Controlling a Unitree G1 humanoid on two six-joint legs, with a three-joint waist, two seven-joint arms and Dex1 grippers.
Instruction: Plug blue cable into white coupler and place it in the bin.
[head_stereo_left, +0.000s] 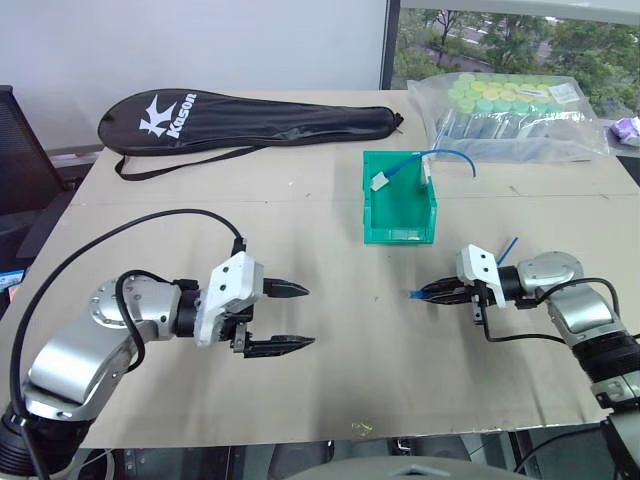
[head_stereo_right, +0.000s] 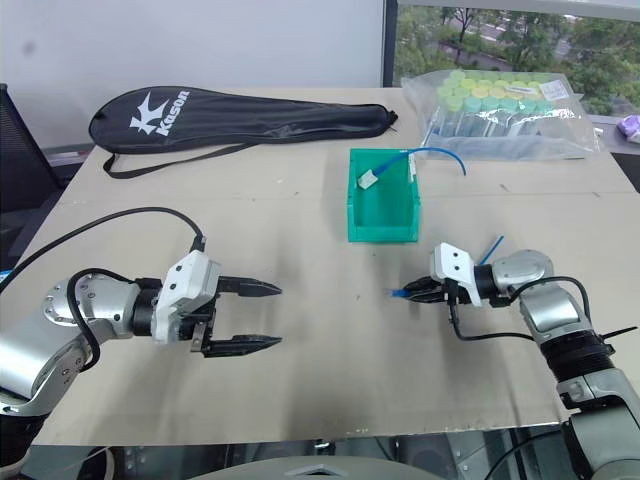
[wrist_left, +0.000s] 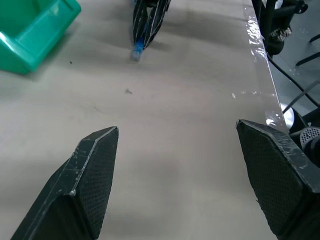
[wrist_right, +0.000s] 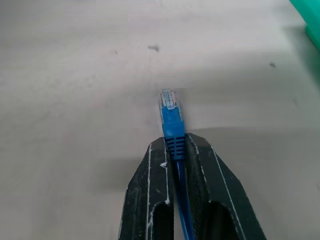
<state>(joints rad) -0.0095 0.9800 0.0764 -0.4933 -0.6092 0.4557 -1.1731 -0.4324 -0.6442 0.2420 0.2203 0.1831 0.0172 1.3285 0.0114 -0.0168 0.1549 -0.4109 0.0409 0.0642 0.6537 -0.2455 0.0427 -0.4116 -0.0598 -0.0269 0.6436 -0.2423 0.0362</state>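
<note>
My right gripper (head_stereo_left: 432, 292) is low over the right side of the table, shut on the blue cable (wrist_right: 172, 122) just behind its clear plug (wrist_right: 169, 100). The plug sticks out past the fingertips toward the table's middle, and a short blue length (head_stereo_left: 508, 248) rises behind the wrist. On the left, my left gripper (head_stereo_left: 307, 316) is open and empty, pointing at the right gripper (wrist_left: 147, 30). The green bin (head_stereo_left: 398, 232) stands behind the middle, holding another blue cable with a small white block (head_stereo_left: 379, 182) on its end. The white coupler is that small block.
A black Kason racket bag (head_stereo_left: 250, 120) lies along the back left. A clear plastic bag of capped tubes (head_stereo_left: 515, 115) sits at the back right, beside a purple object (head_stereo_left: 628, 130). The brown tabletop's front edge (head_stereo_left: 330, 432) is close to both arms.
</note>
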